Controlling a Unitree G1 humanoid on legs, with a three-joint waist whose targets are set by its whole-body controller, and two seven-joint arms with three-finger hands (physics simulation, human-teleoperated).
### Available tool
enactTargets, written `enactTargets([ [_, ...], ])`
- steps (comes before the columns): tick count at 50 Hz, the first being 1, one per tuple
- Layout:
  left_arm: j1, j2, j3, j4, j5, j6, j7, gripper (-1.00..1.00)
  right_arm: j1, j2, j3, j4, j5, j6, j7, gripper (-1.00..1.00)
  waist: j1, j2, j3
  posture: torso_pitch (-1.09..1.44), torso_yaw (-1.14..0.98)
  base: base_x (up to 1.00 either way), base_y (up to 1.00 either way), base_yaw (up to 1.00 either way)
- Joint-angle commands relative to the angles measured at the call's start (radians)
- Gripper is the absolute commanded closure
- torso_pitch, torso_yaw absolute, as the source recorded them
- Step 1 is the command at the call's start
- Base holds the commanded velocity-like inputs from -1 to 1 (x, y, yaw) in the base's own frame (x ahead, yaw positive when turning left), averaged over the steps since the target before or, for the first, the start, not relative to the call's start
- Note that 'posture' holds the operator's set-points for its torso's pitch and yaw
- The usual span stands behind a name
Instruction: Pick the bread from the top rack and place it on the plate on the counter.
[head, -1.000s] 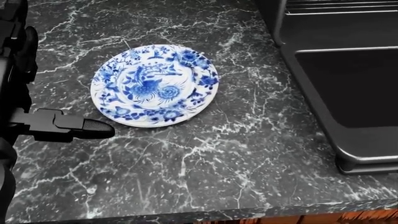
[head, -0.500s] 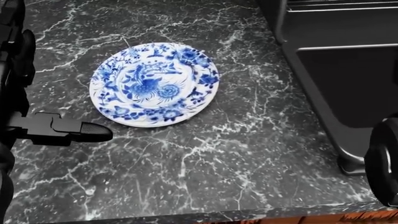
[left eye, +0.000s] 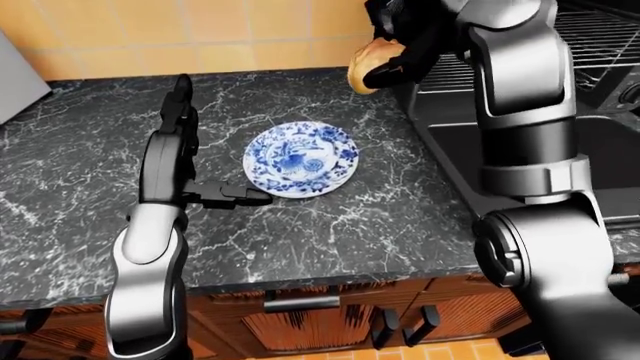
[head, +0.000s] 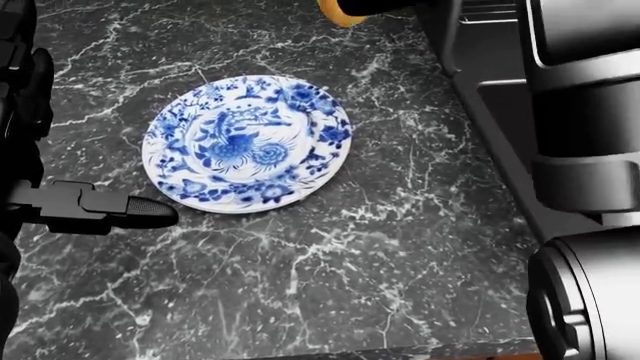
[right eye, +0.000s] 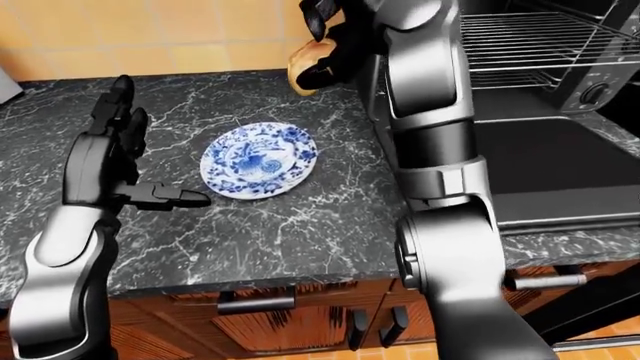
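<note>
**Bread in the right robot hand, above the far side of the table**

My right robot hand (left eye: 400, 56) has its fingers closed around the bread (left eye: 372, 64) and holds it in the air, clear of the rack (right eye: 520, 41), so it can travel to the left without catching the wires. The bread is beyond the plate (left eye: 301, 159) and a little to its right, not over it. The plate lies flat and empty on the table (left eye: 90, 172), so there is free room to set the bread down in the middle.

My left robot hand (left eye: 222, 194) is open, with one finger pointing to the right just beside the near-left rim of the plate, apart from it. I judge it waits there out of the way, since the right arm needs the space above.
</note>
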Motion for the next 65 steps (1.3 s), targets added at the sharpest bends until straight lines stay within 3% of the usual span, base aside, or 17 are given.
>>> enactTargets([
  [1, -0.023, 0.008, 0.007, -0.031, 0.003, -0.032, 0.006, -1.00, -0.034, -0.004, -0.015, -0.014, -0.009, -0.051, -0.011, 1.00, -0.001, 0.002, -0.029, 0.00, 0.00, 0.00, 0.00, 0.00],
  [6, -0.026, 0.008, 0.005, -0.026, 0.004, -0.034, 0.008, -1.00, -0.031, 0.031, -0.033, 0.054, 0.019, -0.103, -0.068, 1.00, -0.002, 0.005, -0.032, 0.00, 0.00, 0.00, 0.00, 0.00],
  [20, -0.010, 0.006, 0.010, -0.022, 0.004, -0.048, 0.008, -1.00, -0.042, 0.088, -0.017, 0.287, 0.105, -0.272, -0.176, 1.00, -0.005, 0.009, -0.036, 0.00, 0.00, 0.00, 0.00, 0.00],
  [48, -0.025, 0.005, 0.000, -0.024, 0.020, -0.032, 0.007, -1.00, 0.091, 0.184, 0.004, 0.256, 0.205, -0.341, -0.180, 1.00, -0.003, 0.010, -0.043, 0.00, 0.00, 0.00, 0.00, 0.00],
  [65, 0.004, 0.003, 0.013, -0.022, 0.020, -0.053, 0.009, -1.00, 0.055, 0.216, 0.004, 0.386, 0.236, -0.450, -0.213, 1.00, -0.005, 0.014, -0.046, 0.00, 0.00, 0.00, 0.00, 0.00],
])
